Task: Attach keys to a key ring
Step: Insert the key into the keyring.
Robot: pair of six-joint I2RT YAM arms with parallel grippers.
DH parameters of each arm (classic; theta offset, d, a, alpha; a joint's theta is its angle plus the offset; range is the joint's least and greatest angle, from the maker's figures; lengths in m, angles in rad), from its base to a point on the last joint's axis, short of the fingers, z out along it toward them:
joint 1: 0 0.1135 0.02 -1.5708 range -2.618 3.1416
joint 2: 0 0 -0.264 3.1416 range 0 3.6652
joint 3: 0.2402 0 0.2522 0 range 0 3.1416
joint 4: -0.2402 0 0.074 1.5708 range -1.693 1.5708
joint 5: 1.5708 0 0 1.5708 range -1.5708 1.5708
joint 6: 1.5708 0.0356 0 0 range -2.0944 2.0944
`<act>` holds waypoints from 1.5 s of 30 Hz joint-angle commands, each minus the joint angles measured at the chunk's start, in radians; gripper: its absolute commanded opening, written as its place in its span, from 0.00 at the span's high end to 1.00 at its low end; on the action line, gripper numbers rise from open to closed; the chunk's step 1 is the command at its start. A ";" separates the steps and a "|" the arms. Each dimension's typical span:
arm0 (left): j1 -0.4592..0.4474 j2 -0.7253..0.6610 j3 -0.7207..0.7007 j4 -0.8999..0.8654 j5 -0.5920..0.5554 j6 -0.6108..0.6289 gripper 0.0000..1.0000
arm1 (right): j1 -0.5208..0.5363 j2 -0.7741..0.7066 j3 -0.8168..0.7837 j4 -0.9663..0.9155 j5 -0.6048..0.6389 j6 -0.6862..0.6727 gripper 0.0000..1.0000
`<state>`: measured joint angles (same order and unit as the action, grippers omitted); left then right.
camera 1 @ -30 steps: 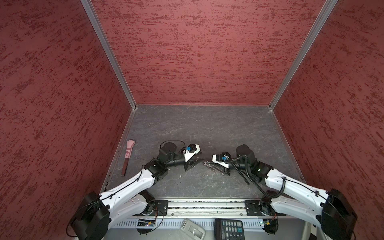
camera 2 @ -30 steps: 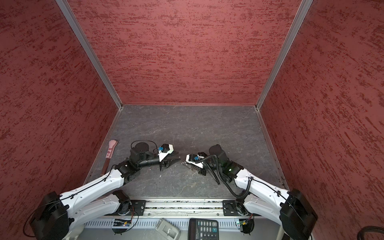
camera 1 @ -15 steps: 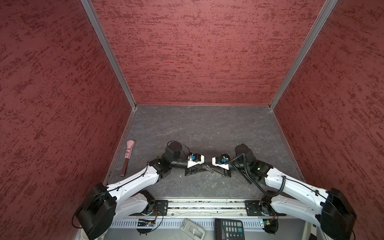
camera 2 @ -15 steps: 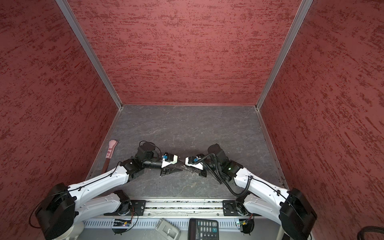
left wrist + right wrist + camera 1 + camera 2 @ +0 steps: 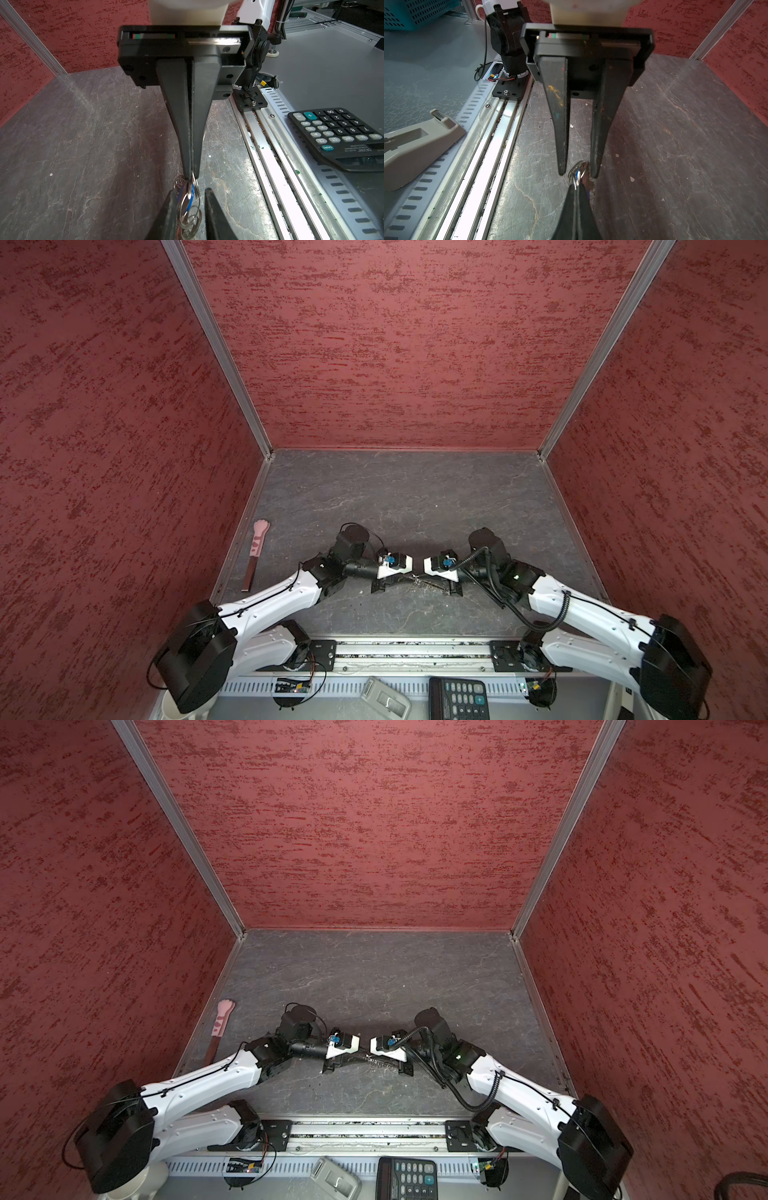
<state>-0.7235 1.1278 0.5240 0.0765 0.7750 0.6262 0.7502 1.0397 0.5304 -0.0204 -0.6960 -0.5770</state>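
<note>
Right gripper (image 5: pixel 576 187) has its two black fingers squeezed flat together, clamped on the edge of a round silver metal ring (image 5: pixel 195 181). Hanging right off that pinch is the small blue rectangular plastic key tag (image 5: pixel 187 197), bunched up with a few more silver rings. Honestly can't tell from the wrist views if the pinched ring is the tag's own or part of the chain-like row of small silver links (image 5: pixel 428 584); it's all one shiny tangle. Left gripper (image 5: pixel 190 191) comes in nose to nose with the right one, fingers apart and straddling the tag. One finger sits just beside the tag and there's a clear gap on the other side. In both top views the two meet low over the dark grey stone-look table (image 5: pixel 374 497), near its front edge. A pink paw-tipped stick (image 5: pixel 257 545) lies along the left wall, well apart. A black calculator (image 5: pixel 340 137) and a grey plastic wedge-shaped holder (image 5: pixel 415 149) sit out past the front rail.
</note>
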 commanded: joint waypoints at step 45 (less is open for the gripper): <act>-0.141 -0.051 0.062 0.069 -0.601 -0.406 1.00 | 0.005 -0.039 -0.019 0.206 0.459 0.067 1.00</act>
<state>-0.8585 1.0863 0.5873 0.1364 0.2420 0.3149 0.7547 1.0180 0.5228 0.1127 -0.3279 -0.5190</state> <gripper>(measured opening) 0.047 0.040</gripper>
